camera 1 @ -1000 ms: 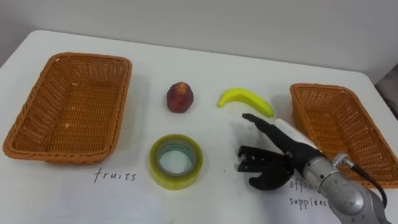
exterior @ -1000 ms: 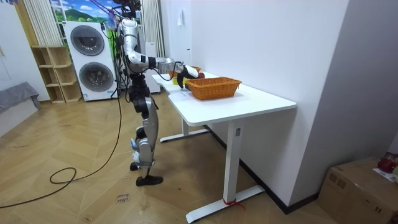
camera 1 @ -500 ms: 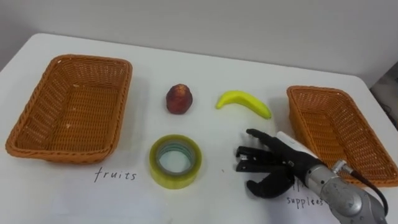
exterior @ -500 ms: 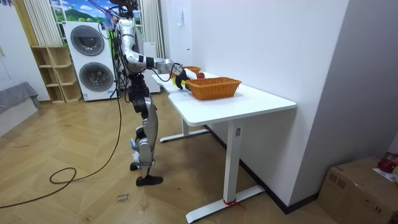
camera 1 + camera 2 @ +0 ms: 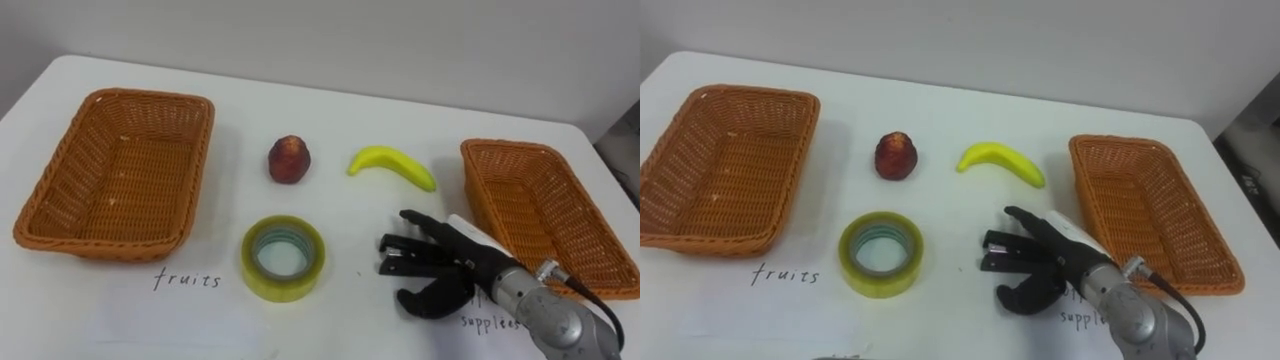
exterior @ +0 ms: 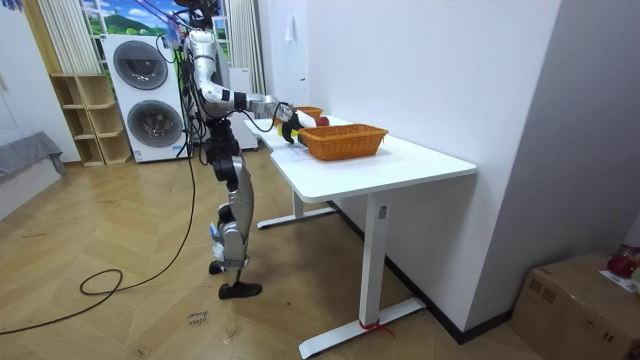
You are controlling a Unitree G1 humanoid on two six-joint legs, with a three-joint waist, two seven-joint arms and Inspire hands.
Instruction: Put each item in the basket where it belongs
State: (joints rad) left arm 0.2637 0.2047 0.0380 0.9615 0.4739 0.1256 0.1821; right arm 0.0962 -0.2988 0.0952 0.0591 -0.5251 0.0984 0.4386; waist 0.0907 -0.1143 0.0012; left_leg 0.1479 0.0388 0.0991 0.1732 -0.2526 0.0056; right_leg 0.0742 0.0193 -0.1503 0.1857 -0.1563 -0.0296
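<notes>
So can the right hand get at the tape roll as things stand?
Probably yes. The right hand is open just right of the tape roll, with only bare table between them.

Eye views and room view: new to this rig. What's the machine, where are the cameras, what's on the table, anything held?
A two-legged humanoid robot with two arms and five-fingered hands. The eye views come from a stereo camera on its head, looking down at the table; the room view is from a camera standing farther off, showing the robot at the table's end. On the table: a left basket, a right basket, a red fruit, a banana, a tape roll. The right hand is open near the right basket, holding nothing.
</notes>
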